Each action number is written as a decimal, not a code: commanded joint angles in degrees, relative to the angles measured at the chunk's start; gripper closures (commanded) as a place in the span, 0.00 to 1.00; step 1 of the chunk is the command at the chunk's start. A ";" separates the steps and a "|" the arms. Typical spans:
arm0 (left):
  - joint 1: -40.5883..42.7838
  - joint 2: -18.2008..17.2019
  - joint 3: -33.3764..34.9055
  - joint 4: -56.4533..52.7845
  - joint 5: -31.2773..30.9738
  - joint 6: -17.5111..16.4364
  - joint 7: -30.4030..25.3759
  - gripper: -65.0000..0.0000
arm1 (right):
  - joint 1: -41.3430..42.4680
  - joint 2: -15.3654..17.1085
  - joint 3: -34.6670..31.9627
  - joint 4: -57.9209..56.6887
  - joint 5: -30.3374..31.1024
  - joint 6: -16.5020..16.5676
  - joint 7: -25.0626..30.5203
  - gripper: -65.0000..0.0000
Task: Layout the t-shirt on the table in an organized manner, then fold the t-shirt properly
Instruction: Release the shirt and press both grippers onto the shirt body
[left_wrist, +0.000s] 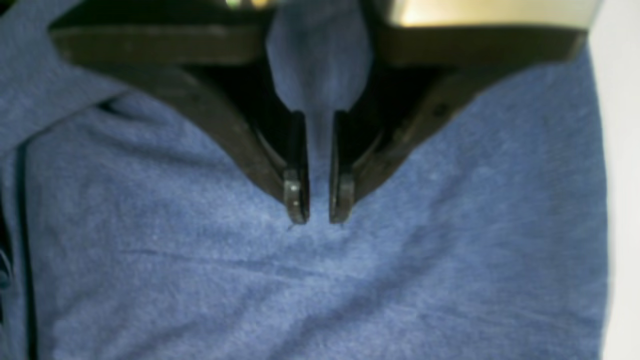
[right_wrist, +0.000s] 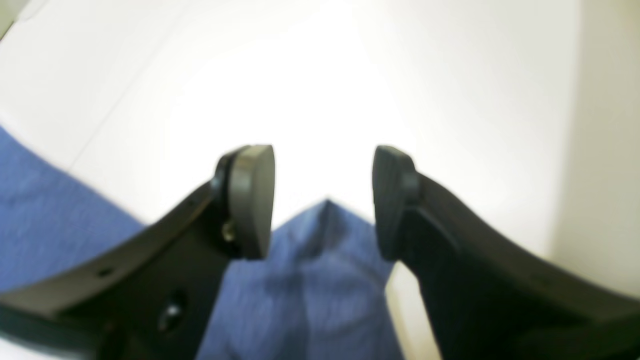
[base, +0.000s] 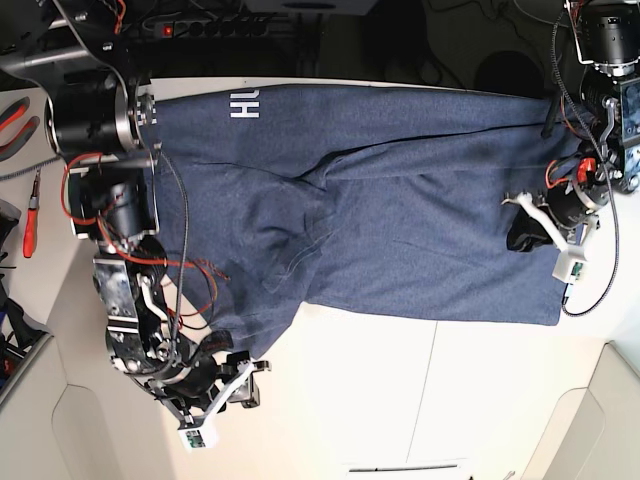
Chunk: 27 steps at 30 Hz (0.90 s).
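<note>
Currently the shirt (base: 400, 200) lies spread but rumpled across the table's (base: 420, 390) far half. Left gripper (left_wrist: 319, 210) stands narrow, tips down over the cloth; right gripper (right_wrist: 322, 200) gapes wide above a loose corner. Tug corners outward evenly before folding.

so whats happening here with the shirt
A two-armed robot is working on a navy t-shirt spread across a white table. The left gripper sits low over the fabric near one end, its jaws nearly together with a narrow gap; it pinches no cloth. The right gripper is open at the opposite end, a peaked corner of the shirt just beyond its fingertips, not held. The shirt is still rumpled in the middle and not yet folded.
</note>
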 joint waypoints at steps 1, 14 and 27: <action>-1.31 -1.09 -0.28 -0.09 -0.70 0.02 -1.36 0.83 | 3.78 -0.81 0.07 -2.62 -0.74 -0.66 1.29 0.53; -3.34 -1.11 -0.28 -2.86 -0.72 -0.02 -1.33 0.69 | 8.48 -3.06 0.07 -25.38 -11.19 -14.51 1.29 0.49; -3.37 -1.11 -0.28 -2.89 -0.70 -0.02 -1.77 0.69 | 8.46 -2.67 0.07 -25.33 -14.51 -18.36 2.99 0.49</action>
